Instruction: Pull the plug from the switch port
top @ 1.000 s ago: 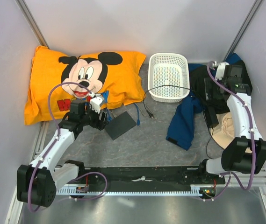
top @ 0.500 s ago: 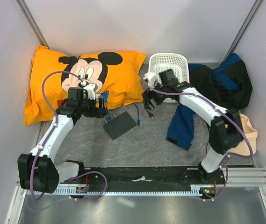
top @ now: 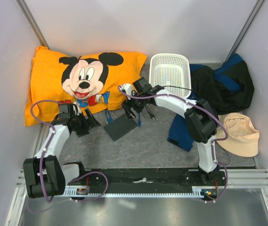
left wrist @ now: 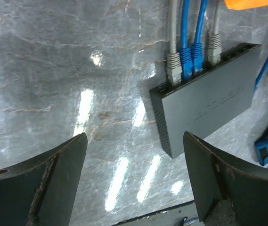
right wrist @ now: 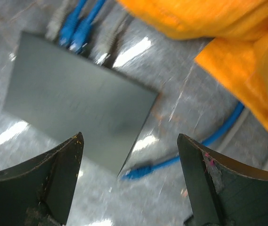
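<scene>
The left wall [top: 11, 70] stands close beside the left arm. The pillow [top: 82, 82] fills the far-left corner, its near hem close to the switch [top: 121, 127]. Bare table [top: 143, 148] lies open between the switch and the arm bases, and again to the switch's left, where the left gripper [top: 89, 120] sits. Right of the switch the room narrows. A loose blue cable [top: 137, 115] lies just beside its right corner. Beyond it come the basket [top: 170, 75] at the far side, a dark jacket [top: 221, 87] spilling toward the middle, and a cap [top: 241, 135] near the right wall.

The switch lies flat near the table's middle, turned on a diagonal, so its long axis runs from near-left to far-right. The socket edge, a long one, faces far-left toward the pillow. Four plugs [left wrist: 192, 56] sit in it side by side: grey, blue, blue, grey. Their cables run off toward the pillow.

The left arm rises along the wall, then bends right. Its gripper is low and aimed at the switch's left end, jaws wide with nothing between them. The right arm reaches up from its base and leftward across the table. The right gripper [right wrist: 130, 139] hangs over the switch's far-right end beside the pillow, jaws wide and empty.
</scene>
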Motion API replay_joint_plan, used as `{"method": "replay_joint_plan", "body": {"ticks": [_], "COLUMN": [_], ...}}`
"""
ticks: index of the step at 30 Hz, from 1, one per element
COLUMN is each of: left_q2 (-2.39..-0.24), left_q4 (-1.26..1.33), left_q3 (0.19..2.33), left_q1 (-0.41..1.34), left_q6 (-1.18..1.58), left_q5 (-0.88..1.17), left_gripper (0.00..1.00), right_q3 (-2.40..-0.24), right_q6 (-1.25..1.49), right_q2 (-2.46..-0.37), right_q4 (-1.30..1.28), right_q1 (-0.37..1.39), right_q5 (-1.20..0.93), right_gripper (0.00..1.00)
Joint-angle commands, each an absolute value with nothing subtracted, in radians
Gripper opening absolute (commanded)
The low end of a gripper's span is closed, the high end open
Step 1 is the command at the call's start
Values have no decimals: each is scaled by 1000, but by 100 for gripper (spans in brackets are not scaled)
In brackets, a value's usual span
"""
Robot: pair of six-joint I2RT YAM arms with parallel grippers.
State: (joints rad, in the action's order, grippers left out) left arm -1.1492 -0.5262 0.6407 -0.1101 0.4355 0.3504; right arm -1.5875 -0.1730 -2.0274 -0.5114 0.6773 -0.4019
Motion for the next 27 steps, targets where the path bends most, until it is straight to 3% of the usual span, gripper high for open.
{"method": "replay_joint_plan", "body": {"ticks": [1, 8, 11, 20, 22, 27], "left_q2": [-1154, -1203, -1227, -1327, -1328, -1302], "left_q4": [-433, -377, -341, -319, -340, -420], "left_q3": [601, 560, 546, 575, 591, 666], "left_q1": [-112, -112, -115, -112, -112, -110], "left_q6": [495, 503, 506, 517, 512, 474], "left_q5": [431, 462, 515, 584, 578, 512], "left_gripper": [88, 85, 75, 61, 60, 65], "right_q3": [-1695, -1712, -1662, -1509, -1552, -1672], "right_q6": [-117, -107, -89, -196, -259, -230], "right_q2": [-2129, -2201, -2172, -2048, -2054, -2074], "right_q4": [-482, -489, -489, -506, -564, -580], "right_q1": [680, 703, 718, 845, 883, 851], "right_q5": [-353, -354, -374, -481, -577, -554], "right_gripper": [89, 89, 89, 89, 89, 89]}}
